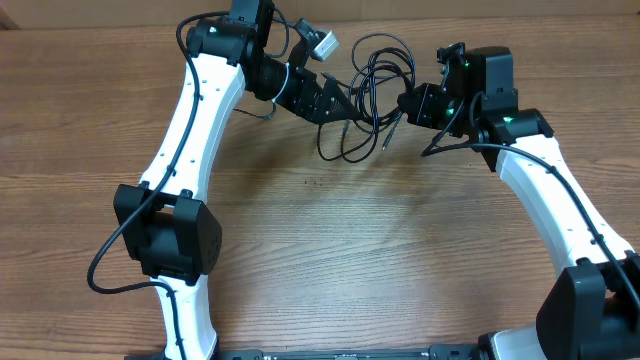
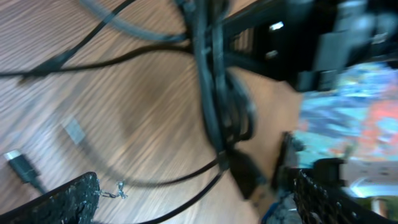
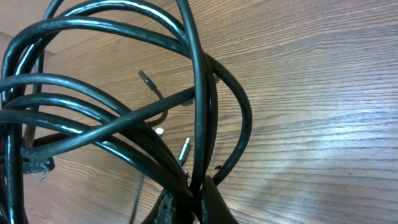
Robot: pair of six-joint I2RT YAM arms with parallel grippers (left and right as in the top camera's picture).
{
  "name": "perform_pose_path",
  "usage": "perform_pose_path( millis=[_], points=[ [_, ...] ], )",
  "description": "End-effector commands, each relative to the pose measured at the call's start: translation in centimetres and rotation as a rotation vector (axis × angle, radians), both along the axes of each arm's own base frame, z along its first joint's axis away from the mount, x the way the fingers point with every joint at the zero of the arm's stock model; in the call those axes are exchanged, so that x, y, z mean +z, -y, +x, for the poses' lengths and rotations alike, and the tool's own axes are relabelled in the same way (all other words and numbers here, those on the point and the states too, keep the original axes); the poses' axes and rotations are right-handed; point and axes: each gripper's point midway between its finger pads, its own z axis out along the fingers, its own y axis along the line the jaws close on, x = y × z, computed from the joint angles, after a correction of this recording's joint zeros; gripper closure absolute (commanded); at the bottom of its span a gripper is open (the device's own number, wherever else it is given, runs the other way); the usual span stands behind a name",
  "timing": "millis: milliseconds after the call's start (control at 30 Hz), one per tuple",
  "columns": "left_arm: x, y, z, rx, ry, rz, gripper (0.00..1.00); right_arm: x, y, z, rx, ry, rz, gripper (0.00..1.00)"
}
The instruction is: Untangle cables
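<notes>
Right gripper (image 1: 410, 103): jaws closed, pinching several strands of the cables (image 3: 198, 93) where they converge at the fingers; the right wrist view shows the loops fanning out and away from that pinch point, with 1 silver-tipped plug (image 3: 185, 149) hanging in the air near the fingers. Left gripper (image 1: 345, 103): jaws spread wide, holding nothing, its fingertips aimed toward the robot's right and just beside the near edge of the bundle; the left wrist view is blurred, but dark strands cross ahead of the open fingers (image 2: 68, 202). The bundle thus sits between the 2 grippers at the far side of the table, attached to the right one and only approached by the left. Its long axis runs from the far edge toward the robot, across the line joining the grippers, with loose ends trailing toward the robot. Judgement: the free left gripper is the one placed to take a strand, and its reach is sideways, toward the right arm, into the loops.
</notes>
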Motion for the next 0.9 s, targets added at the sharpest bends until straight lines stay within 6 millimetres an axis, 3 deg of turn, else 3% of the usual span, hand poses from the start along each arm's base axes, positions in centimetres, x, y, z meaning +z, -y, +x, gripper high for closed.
perform_pose_path(
  millis=[0, 233, 500, 633, 867],
  points=[
    [2.5, 1.5, -1.1, -0.066, -0.039, -0.191, 0.0, 3.2, -0.6, -0.1, 0.014, 0.056, 0.051, 0.96],
    [2.7, 2.1, -1.4, -0.083, -0.037, -0.204, 0.0, 3.8, -1.6, -0.4, 0.062, 0.065, 0.097, 0.96],
    [2.0, 2.1, -0.2, -0.046, -0.003, -0.147, 0.0, 4.1, -2.3, -0.9, 0.102, 0.058, 0.131, 0.96],
    [2.1, 2.2, 0.2, -0.048, 0.027, -0.154, 0.17, 4.1, -2.4, -1.0, 0.108, 0.054, 0.136, 0.96],
    [1.5, 2.0, 0.6, -0.024, 0.028, -0.11, 0.3, 4.3, -2.7, -1.3, 0.127, 0.052, 0.153, 0.96]
  ],
)
